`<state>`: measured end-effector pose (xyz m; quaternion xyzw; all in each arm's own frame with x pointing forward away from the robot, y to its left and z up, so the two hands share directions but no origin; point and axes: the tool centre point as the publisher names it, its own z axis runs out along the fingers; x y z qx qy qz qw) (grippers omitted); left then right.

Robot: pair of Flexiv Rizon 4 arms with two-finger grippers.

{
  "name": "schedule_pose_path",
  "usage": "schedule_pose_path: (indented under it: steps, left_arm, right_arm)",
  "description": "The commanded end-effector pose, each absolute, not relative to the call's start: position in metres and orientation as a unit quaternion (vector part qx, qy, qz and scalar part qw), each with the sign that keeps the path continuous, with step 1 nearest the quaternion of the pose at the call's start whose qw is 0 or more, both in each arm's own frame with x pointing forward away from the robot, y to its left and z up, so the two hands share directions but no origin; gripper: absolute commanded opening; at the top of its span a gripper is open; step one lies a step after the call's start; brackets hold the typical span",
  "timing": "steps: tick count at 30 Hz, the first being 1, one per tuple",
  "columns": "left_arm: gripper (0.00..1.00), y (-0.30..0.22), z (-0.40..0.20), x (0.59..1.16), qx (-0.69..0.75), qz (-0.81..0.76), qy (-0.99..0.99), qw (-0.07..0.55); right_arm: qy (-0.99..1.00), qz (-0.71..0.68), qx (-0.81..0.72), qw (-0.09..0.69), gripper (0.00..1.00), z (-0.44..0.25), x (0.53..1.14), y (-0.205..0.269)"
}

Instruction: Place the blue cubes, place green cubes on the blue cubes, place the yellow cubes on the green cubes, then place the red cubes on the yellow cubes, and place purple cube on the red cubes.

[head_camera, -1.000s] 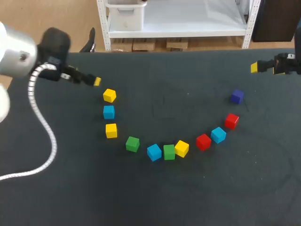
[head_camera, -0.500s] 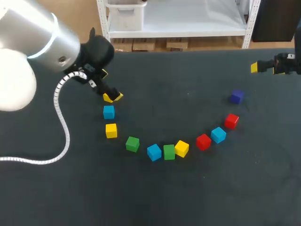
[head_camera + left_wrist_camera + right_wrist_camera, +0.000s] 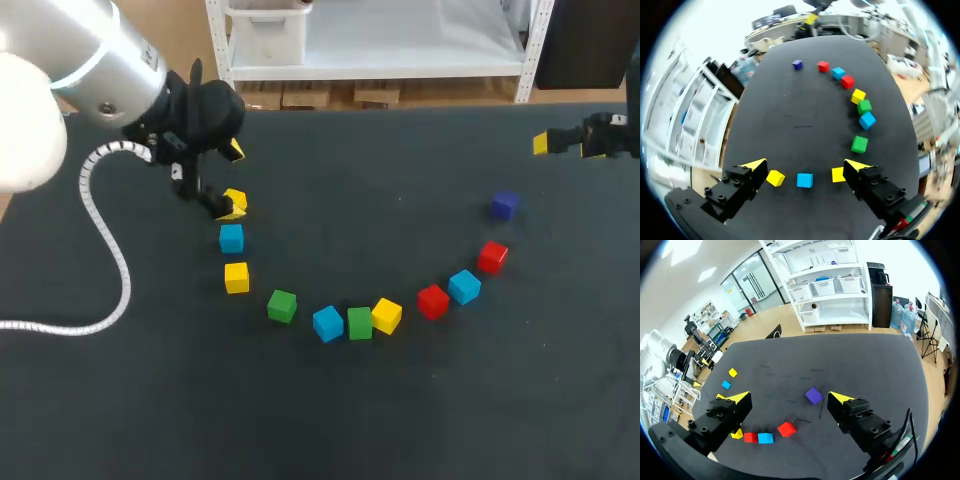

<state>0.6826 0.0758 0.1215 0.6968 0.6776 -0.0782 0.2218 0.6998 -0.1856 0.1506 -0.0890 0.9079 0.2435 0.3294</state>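
While loose in an arc, bright cubes (image 3: 360, 323)

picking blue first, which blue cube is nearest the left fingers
The blue cube between two yellow cubes at the arc's left end; the wrist view shows it between the open left fingers. The other two lie farther along.

Head looks down; the right wrist faces the purple cube (image 3: 504, 205)

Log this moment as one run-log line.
left gripper: open, blue cube centred just ahead | right gripper: open, empty | stacking: not started
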Motion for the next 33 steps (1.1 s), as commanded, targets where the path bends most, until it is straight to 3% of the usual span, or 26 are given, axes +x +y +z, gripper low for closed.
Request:
schedule_pose_path:
  steps: [1, 17, 33]
  left_arm:
    - [1.0, 0.077, 0.123, 0.689, 0.733, -0.102, 0.645, 0.193]
    - [1.0, 0.02, 0.108, 0.654, 0.825, -0.098, 0.537, 0.15]
    - [1.0, -0.003, 0.068, 0.614, 0.905, -0.11, 0.399, 0.096]
  right_arm:
    - [0.908, 0.243, -0.088, 0.33, 1.0, 0.15, 0.7, -0.185]
    - [0.908, 0.243, -0.088, 0.33, 1.0, 0.15, 0.7, -0.185]
    - [0.908, 0.243, -0.088, 0.33, 1.0, 0.15, 0.7, -0.185]
